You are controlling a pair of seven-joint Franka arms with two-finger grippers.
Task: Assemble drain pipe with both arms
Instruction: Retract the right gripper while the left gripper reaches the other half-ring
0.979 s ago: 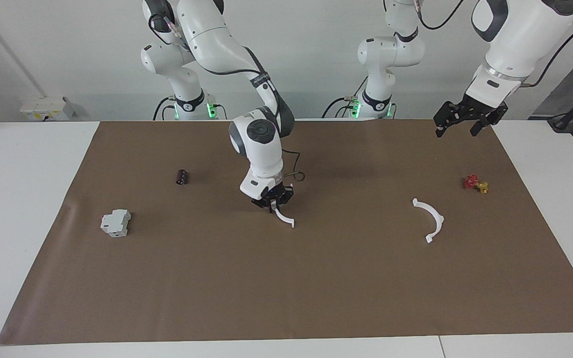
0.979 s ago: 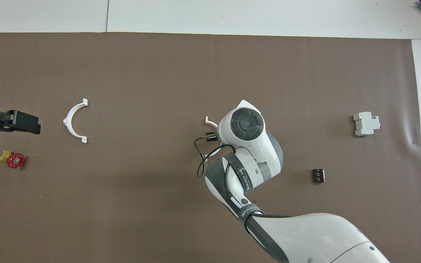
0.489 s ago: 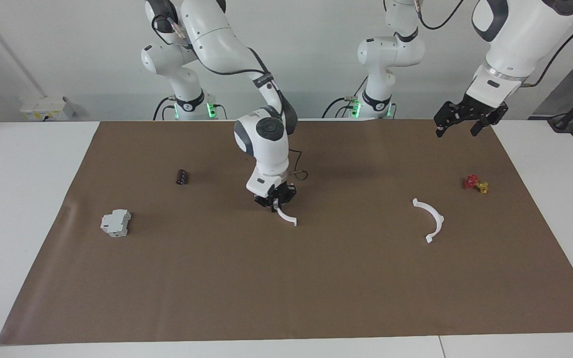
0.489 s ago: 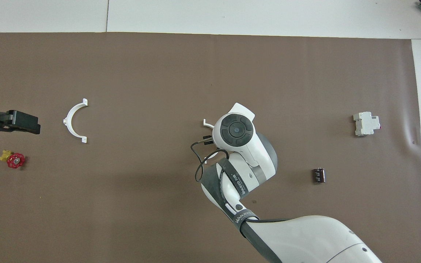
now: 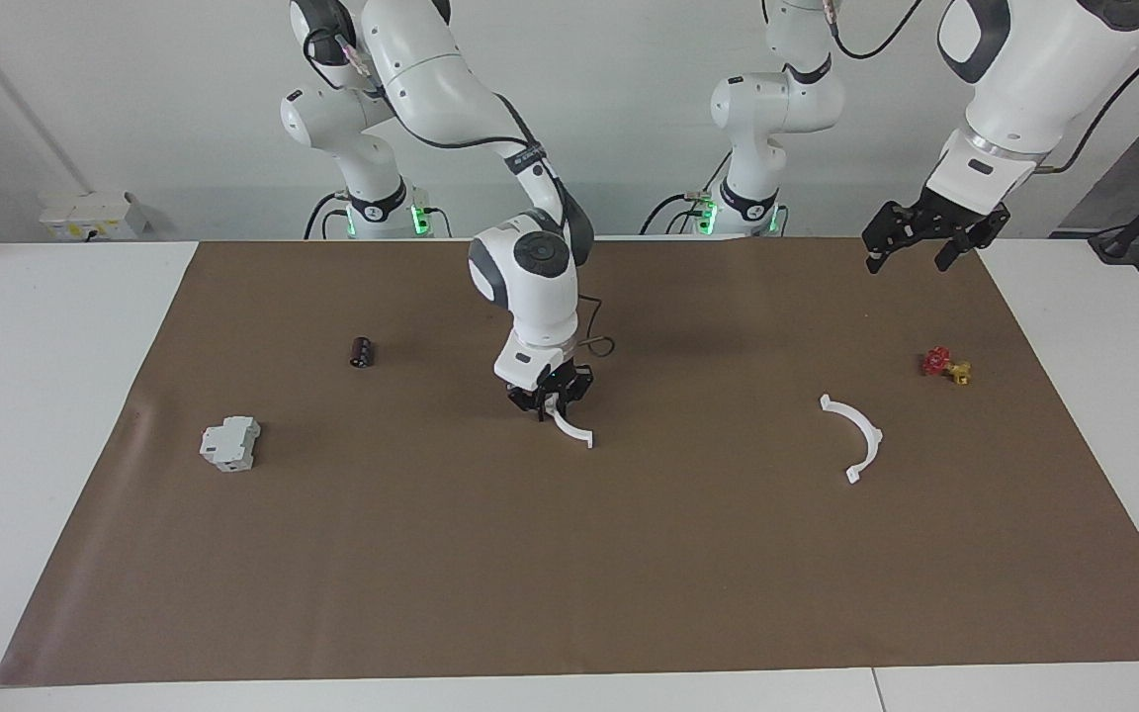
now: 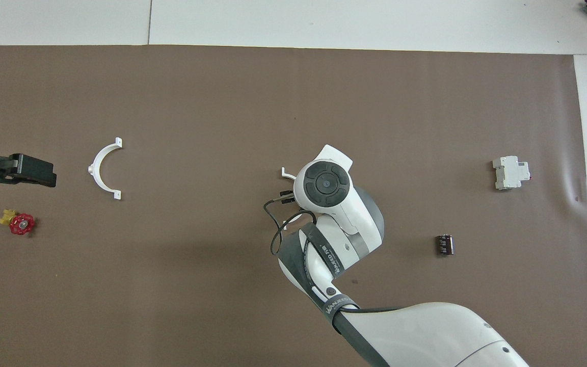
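The right gripper (image 5: pixel 548 403) was down low at the middle of the brown mat (image 5: pixel 629 574), right at the middle of the first half-ring (image 5: pixel 571 430). The white curve ran out from under it and lay on the mat, or just off it, which was hard to say. Whether that gripper was clamped on the piece or had let go, I couldn't tell. My read was that this half sat at the centre so both arms could reach it for the joining. The second half-ring (image 5: pixel 861 435) lay flat toward the left arm's end of the table, well apart from the first, with nothing touching it, so the two halves were not yet one ring. The left gripper (image 5: pixel 908 259) waited high over the mat's edge at its own end, jaws spread wide and empty, probably kept clear until its half was wanted. From overhead the right arm's wrist covered its own gripper and most of the first half-ring. Only a tab and a sliver of white peeked out beside it, so the contact itself was hidden there. The left arm was cut off at that view's edge. A small red-and-yellow valve (image 5: pixel 945 366), a grey-white box (image 5: pixel 230 442) and a little dark cylinder (image 5: pixel 362 351) sat on the mat, none of them near either gripper.
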